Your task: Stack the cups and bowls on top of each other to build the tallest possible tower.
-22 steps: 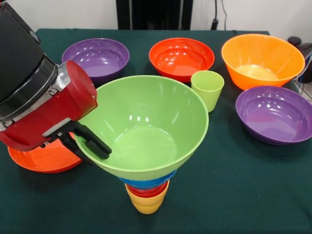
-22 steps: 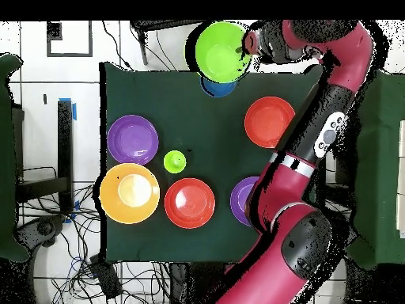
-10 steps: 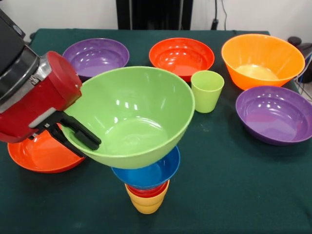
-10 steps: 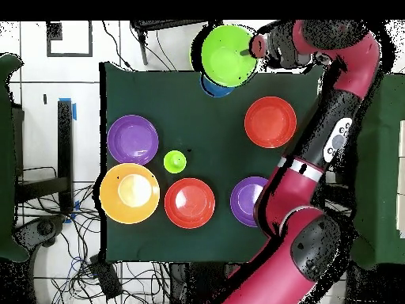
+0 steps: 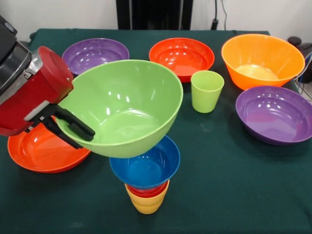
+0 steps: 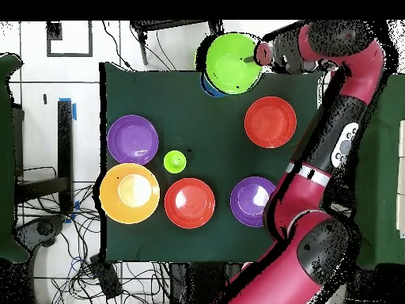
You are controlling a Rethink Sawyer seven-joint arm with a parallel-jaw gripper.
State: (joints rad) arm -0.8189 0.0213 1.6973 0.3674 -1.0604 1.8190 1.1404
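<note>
- The green bowl (image 5: 124,107), tilted and clamped at its left rim by the gripper (image 5: 68,127), fills the centre-left of the front view and hides much of the cloth behind it.
- Under it the blue bowl (image 5: 145,165) sits on the red cup (image 5: 146,191) and yellow cup (image 5: 146,202) (a narrow column at bottom centre).
- Bare cloth of the table (image 5: 234,185) lies open across the lower right, and at the lower left corner.
- The red-orange bowl (image 5: 41,151) blocks the left edge.
- The green cup (image 5: 207,90) stands in the gap between the lifted bowl and the purple bowl (image 5: 275,114) at right.
- The top row of bowls stands close together, with narrow lanes between.
</note>
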